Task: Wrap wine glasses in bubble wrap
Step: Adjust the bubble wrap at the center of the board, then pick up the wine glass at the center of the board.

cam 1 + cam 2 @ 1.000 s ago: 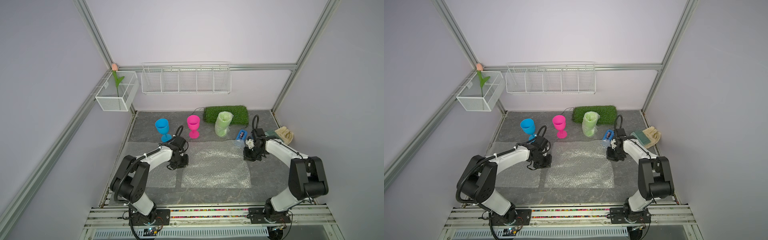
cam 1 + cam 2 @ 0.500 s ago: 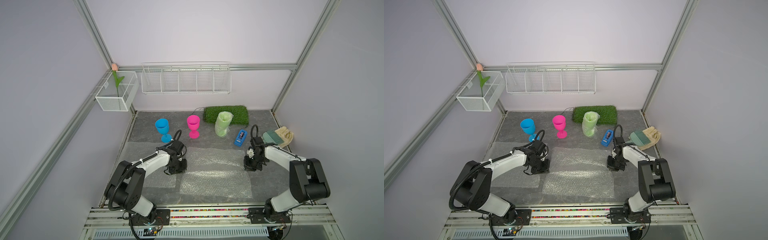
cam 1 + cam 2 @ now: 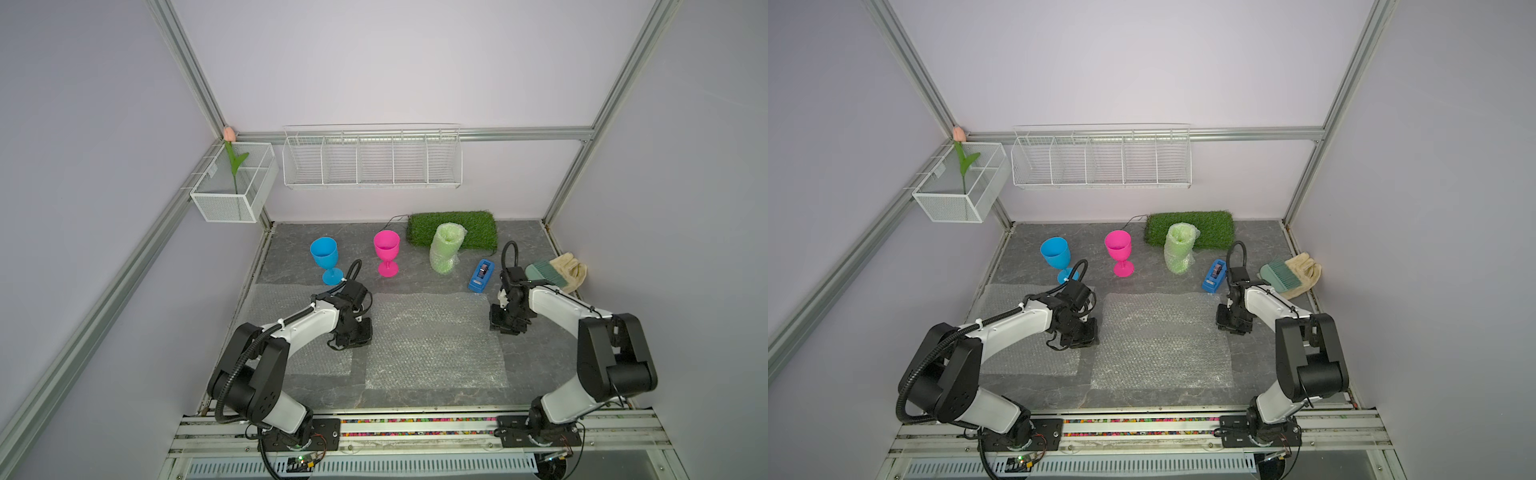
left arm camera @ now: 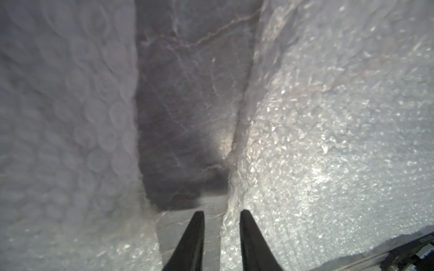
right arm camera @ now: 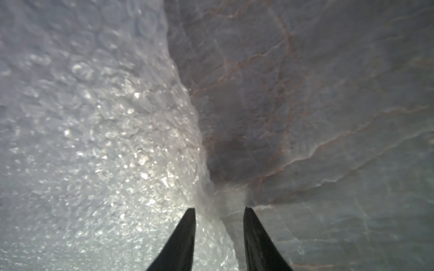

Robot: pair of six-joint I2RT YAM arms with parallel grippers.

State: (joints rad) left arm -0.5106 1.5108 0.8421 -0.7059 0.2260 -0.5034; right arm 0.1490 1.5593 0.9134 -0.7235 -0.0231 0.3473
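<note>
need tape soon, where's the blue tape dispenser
In both top views the blue tape dispenser stands on the robot's right side, between the wrapped green goblet and the teal brush.

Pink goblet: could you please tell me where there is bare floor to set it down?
Bare: the strip between the left sheet, the right sheet and the rail; the back floor behind the blue goblet. Crowded: back right, around the tape dispenser, brush and mat.

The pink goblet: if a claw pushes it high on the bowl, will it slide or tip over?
Probably tip: the pink goblet stands upright with a wide bowl on a thin stem over a small round foot. It looks like plastic, so likely light and hard to break. Once down, it may roll, since bowl and foot are round.
</note>
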